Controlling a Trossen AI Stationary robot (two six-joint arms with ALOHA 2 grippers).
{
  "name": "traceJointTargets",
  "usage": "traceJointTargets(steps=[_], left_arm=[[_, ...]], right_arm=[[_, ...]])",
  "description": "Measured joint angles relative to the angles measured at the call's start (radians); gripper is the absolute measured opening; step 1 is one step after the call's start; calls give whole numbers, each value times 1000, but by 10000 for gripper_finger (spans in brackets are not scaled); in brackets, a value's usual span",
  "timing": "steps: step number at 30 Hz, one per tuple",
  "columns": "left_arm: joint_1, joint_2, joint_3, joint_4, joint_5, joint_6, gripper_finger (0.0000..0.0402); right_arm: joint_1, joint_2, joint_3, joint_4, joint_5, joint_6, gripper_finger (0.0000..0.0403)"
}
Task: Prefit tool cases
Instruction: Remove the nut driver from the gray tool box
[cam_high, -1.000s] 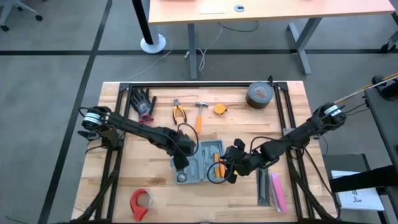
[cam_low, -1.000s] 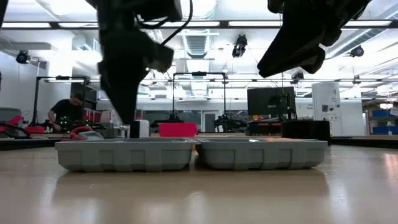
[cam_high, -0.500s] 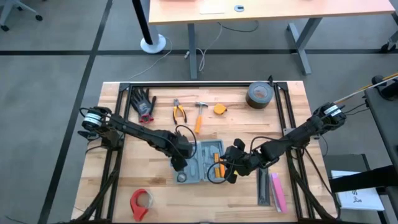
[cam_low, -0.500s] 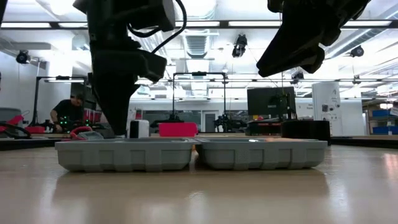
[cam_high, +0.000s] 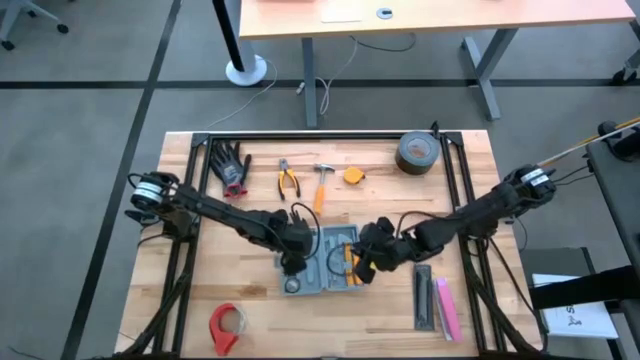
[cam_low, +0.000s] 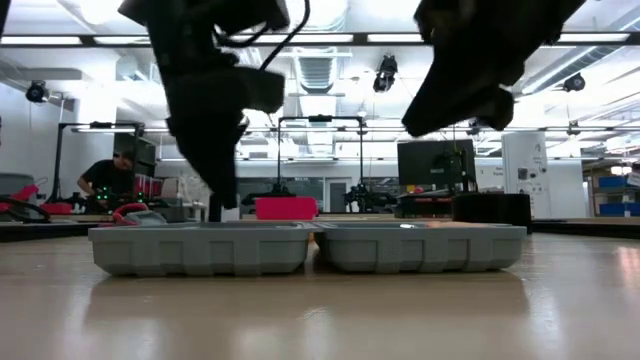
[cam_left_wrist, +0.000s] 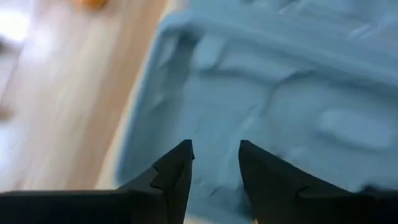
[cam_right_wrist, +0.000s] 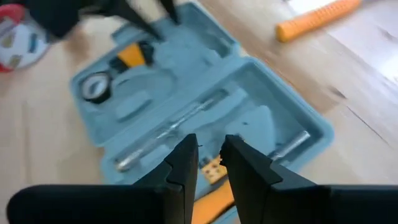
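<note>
High view: case (cam_high: 322, 262) lies open, stiff light plastic, grab by rim; left gripper (cam_high: 291, 262) and right gripper (cam_high: 362, 266) part-open, empty

Lab: monitors (cam_low: 432, 165), strip lights (cam_low: 440, 38), workbenches.

Counting what's sitting on the table: one open tool case (cam_high: 322, 262), one pair of pliers (cam_high: 288, 180), one hammer (cam_high: 322, 184), one tape measure (cam_high: 354, 176), and two tape rolls, a dark one (cam_high: 417, 152) and a red one (cam_high: 227, 325). I'm also seeing one pair of gloves (cam_high: 232, 164) and two narrow bars (cam_high: 436, 303) lying side by side, one black and one pink. Two grippers are hanging over the case, the left gripper (cam_high: 293, 264) and the right gripper (cam_high: 360, 268).
</note>
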Motion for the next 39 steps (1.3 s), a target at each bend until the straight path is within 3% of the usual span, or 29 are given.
traceJointTargets(steps=[7,13,25,28,39], left_arm=[[-41,-1,0,160,-3,2,125],[-77,-4,-22,214,-111,1,118],[-90,-147,-322,642,-122,-50,115],[-90,-213,-391,716,-123,-61,116],[-90,-364,-508,718,-150,-135,114]], right_arm=[[-123,0,0,-50,-97,50,81],[-176,3,0,-54,-171,49,86],[-195,47,7,-105,-202,78,74],[-202,84,43,-169,-221,73,73],[-245,254,320,-405,-215,-27,92]])
